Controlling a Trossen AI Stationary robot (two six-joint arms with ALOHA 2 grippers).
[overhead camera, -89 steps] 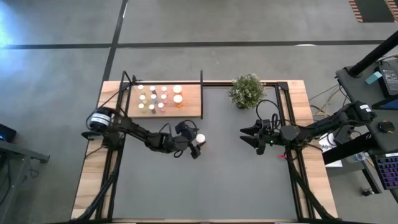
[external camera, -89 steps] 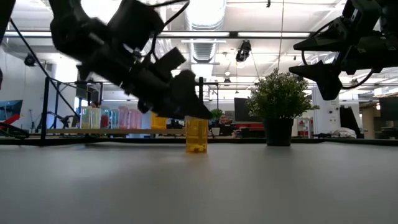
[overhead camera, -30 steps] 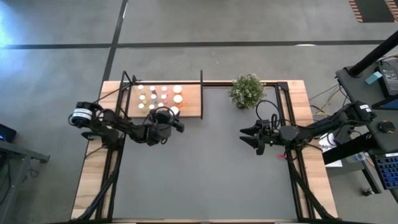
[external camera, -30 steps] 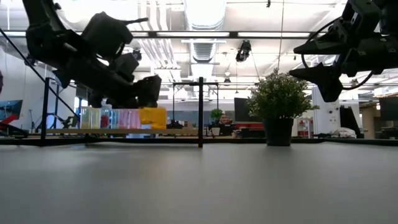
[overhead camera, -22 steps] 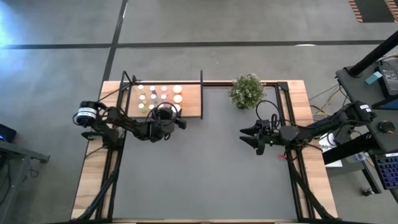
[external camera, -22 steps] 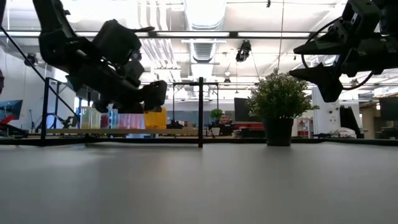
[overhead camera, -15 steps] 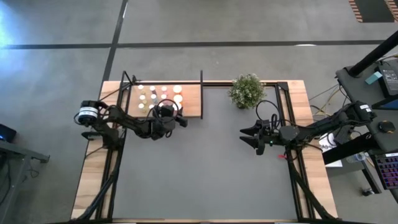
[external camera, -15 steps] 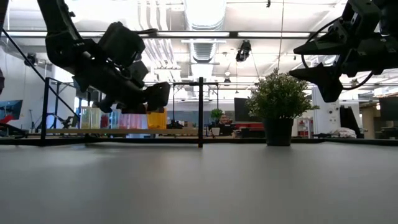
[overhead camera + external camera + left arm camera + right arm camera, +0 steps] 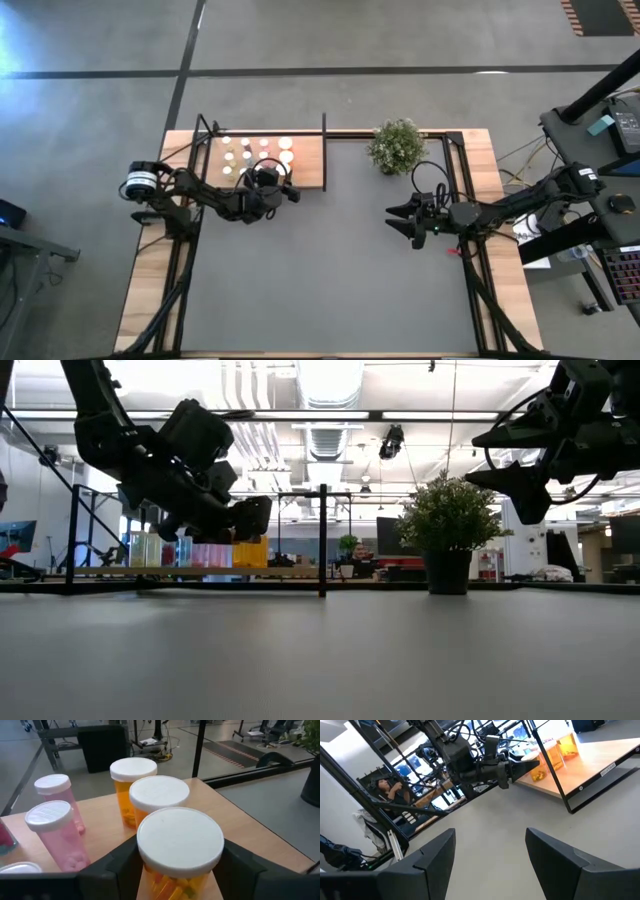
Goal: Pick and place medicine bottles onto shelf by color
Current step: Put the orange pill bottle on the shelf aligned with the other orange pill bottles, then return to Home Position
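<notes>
The light-wood shelf point(image 9: 305, 165) stands at the table's far left with several white-capped medicine bottles in rows: orange ones point(image 9: 133, 772) and pink ones point(image 9: 50, 817) in the left wrist view. My left gripper point(image 9: 277, 187) is over the shelf's near right part, shut on an orange bottle point(image 9: 180, 845) that stands in line with two other orange ones. In the low view this bottle point(image 9: 250, 552) has its bottom level with the others. My right gripper point(image 9: 392, 218) waits open above the table's right half, holding nothing. My left gripper pinches the orange bottle between its two fingers point(image 9: 117, 867), on opposite sides of the body just under the white cap point(image 9: 150, 879). The fingers come nearly level from the table's near left side. The bottle is upright; whether its bottom rests on the shelf, I cannot tell.
A bushy potted plant point(image 9: 396, 145) stands at the far edge, right of the shelf. A thin black frame post point(image 9: 322, 540) rises at the shelf's right end. Bare dark tabletop point(image 9: 330, 280) lies between the arms and toward the near edge.
My left gripper has carried the orange bottle toward the far edge and a little to the right, from beside the shelf's near edge to over it, staying shut on it. The bottle has stayed upright.
</notes>
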